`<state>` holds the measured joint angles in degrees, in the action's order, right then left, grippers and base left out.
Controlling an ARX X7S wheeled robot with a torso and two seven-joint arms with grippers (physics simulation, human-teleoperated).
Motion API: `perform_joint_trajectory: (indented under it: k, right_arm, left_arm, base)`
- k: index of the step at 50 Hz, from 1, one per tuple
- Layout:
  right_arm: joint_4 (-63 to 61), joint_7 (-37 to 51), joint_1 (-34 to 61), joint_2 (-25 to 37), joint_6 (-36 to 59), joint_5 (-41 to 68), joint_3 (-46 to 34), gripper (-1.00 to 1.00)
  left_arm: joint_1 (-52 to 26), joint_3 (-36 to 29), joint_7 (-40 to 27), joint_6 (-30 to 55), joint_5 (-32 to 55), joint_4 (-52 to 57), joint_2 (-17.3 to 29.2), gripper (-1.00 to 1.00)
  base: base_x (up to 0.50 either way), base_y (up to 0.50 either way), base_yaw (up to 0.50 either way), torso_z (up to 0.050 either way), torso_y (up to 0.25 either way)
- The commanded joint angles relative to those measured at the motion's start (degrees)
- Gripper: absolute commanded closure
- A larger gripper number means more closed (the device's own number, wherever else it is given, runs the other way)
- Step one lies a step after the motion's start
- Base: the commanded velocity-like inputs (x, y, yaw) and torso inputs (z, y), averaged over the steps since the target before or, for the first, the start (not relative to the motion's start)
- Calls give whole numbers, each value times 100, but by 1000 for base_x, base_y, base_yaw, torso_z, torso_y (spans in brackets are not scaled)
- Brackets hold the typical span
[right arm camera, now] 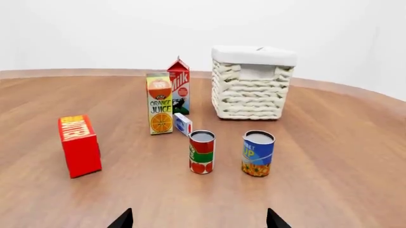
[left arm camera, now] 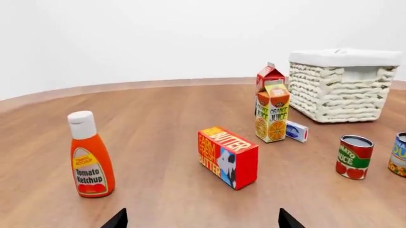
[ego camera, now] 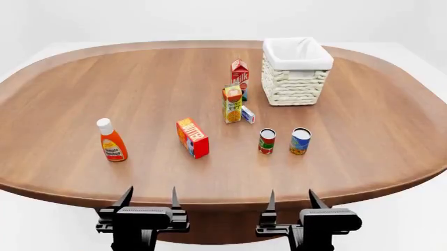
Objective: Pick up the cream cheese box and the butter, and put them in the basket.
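Nearest to me, at the table's near edge, I see my left gripper [ego camera: 148,196] and my right gripper [ego camera: 290,198]. Both have their jaws apart and hold nothing; in the wrist views only the dark fingertips [left arm camera: 117,219] show.

On the wooden table [ego camera: 84,94], the first row has the tomato ketchup bottle [ego camera: 112,140] at the left, standing upright and well apart from the rest. Then comes the butter [ego camera: 192,137], lying on its long side near the middle. To its right stand two cans just beside each other: the red-and-green can [ego camera: 267,141] and the blue-labelled can [ego camera: 300,141].

Behind them is the orange juice carton [ego camera: 232,104], and the cream cheese box [ego camera: 248,114] stands just beside it on the right, very close or touching. Farther back is the red milk carton [ego camera: 239,72]. The basket [ego camera: 296,78] stands farthest, to the right of the cartons, and I see nothing in it.
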<state>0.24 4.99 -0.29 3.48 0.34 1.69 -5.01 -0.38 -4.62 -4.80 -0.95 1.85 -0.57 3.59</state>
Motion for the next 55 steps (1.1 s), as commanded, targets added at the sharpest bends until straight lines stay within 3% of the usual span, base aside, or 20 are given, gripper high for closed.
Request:
perform_joint_trajectory:
  k: [1, 8, 11, 17, 36, 55]
  right_arm:
    - [-148, -5, -3, 15, 59, 51, 45, -100]
    - [-1119, 221, 83, 172, -176, 411, 522, -100]
    - [-1232, 279, 99, 204, -258, 443, 578, -100]
    - [-1956, 462, 160, 246, -1131, 982, 1214, -100]
    - [-2677, 737, -28, 271, -2307, 644, 1369, -100]
    - [-2663, 650, -94, 496, -2293, 875, 1093, -100]
  left_arm:
    - [43, 33, 4, 112, 32, 234, 14, -100]
    - [244, 633, -303, -37, 380, 1711, 222, -100]
    - [273, 646, -360, -90, 352, 1821, 265, -100]
    - [469, 1312, -896, -701, 231, 2740, 342, -100]
    - [742, 1842, -1313, -1416, 432, 3366, 409, -100]
    - [737, 1821, -1473, -1499, 420, 3319, 496, -100]
  base:
    - [0, 0, 0, 0, 0]
    - [0, 0, 0, 0, 0]
    - [0, 0, 0, 0, 0]
    - [0, 0, 0, 0, 0]
    - [22, 0, 0, 0, 0]
    - [475, -72, 0, 0, 0]
